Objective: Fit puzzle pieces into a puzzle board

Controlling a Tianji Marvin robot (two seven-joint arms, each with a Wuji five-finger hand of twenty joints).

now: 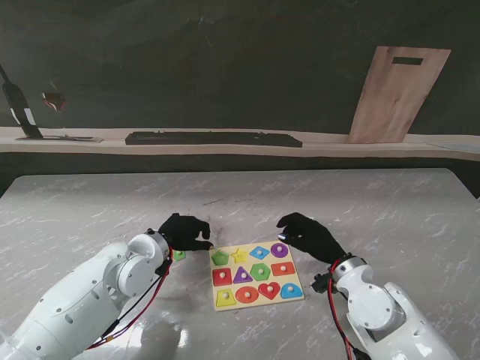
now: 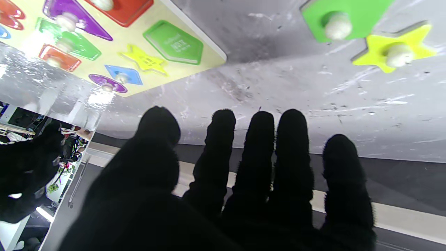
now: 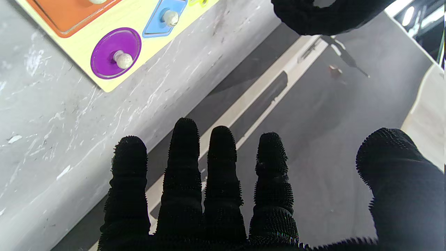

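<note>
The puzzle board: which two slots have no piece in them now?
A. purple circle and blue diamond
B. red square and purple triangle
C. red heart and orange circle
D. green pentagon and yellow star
D: in the left wrist view, the green pentagon slot and yellow star slot on the puzzle board lack knobs, while the green piece and yellow star piece lie on the table.

The desk (image 1: 112,210) looked like glossy, scuffed grey marble; the puzzle board (image 1: 256,300) pale painted wood; the fingers (image 3: 184,167) nubby black cloth.
</note>
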